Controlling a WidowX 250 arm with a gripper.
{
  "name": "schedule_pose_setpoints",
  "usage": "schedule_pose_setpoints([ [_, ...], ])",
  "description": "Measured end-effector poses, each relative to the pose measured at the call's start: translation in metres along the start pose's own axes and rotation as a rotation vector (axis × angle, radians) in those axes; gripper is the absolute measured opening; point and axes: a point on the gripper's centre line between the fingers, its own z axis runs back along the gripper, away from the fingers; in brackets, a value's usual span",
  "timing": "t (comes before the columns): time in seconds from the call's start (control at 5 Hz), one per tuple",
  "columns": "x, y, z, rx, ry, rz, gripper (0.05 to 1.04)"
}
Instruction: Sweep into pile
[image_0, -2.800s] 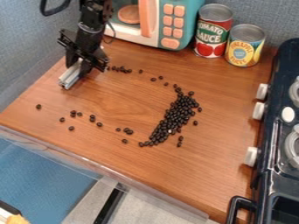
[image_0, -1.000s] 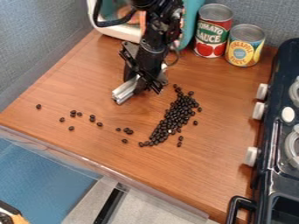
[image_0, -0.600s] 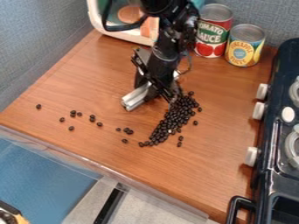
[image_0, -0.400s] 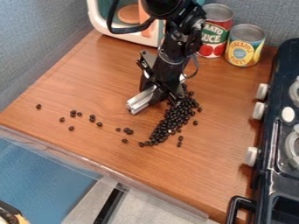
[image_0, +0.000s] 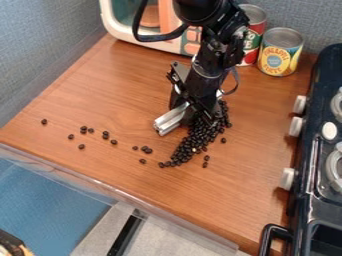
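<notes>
My gripper (image_0: 199, 111) hangs low over the wooden counter, right of its middle, shut on a silver bar (image_0: 172, 119). The bar's near end sticks out to the left, and the gripper hides much of its length. Dark beans form a dense, slanting pile (image_0: 194, 141) just below and to the right of the gripper, which covers part of the pile's upper end. Several loose beans (image_0: 105, 135) lie scattered to the left, and a small group (image_0: 147, 150) sits between them and the pile.
A teal and white toy microwave (image_0: 127, 31) stands at the back, beside a tomato can (image_0: 252, 37) partly behind the arm and a pineapple can (image_0: 280, 52). The dark toy stove (image_0: 307, 150) borders the right side; the counter's front edge (image_0: 120, 192) slants below.
The gripper and bar have moved from the upper left to the right and toward the front, up to the pile. Beans once strung along the back no longer lie there; the left ones kept still.
</notes>
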Motion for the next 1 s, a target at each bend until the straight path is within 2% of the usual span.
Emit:
schedule_pose_setpoints([
  [0.2, -0.002, 0.014, 0.017, 0.030, -0.027, 0.052, 0.381],
  [0.4, -0.015, 0.046, 0.025, 0.057, -0.026, 0.158, 0.381],
  [0.6, -0.031, 0.085, 0.039, 0.099, -0.047, 0.268, 0.380],
  [0.8, -0.056, 0.110, 0.040, 0.153, -0.021, 0.345, 0.381],
  [1.0, -0.091, 0.133, 0.029, 0.176, 0.006, 0.416, 0.381],
])
